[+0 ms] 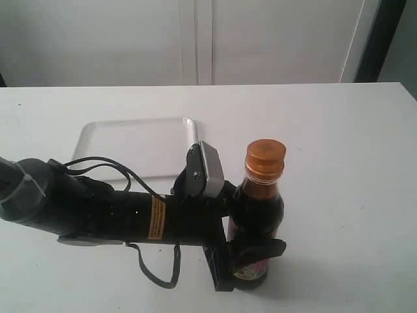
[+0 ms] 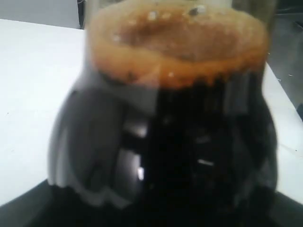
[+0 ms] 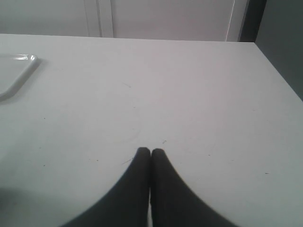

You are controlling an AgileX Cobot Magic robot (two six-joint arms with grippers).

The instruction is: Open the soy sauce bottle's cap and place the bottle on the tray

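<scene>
My left gripper (image 1: 244,258) pinches the upright soy sauce bottle (image 1: 259,208) low on its body. Its closed cap (image 1: 265,158) points straight up, and the tray (image 1: 130,140) lies just behind-left.

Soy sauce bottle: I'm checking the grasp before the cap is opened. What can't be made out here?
- Soy sauce bottle label: exterior view, mostly covered by the left gripper; left wrist view too close and blurred.
- Tray near edge: exterior view, behind the left arm; right wrist view cuts it off.
- Right gripper: outside the exterior view, so its place relative to the bottle is unknown.
</scene>
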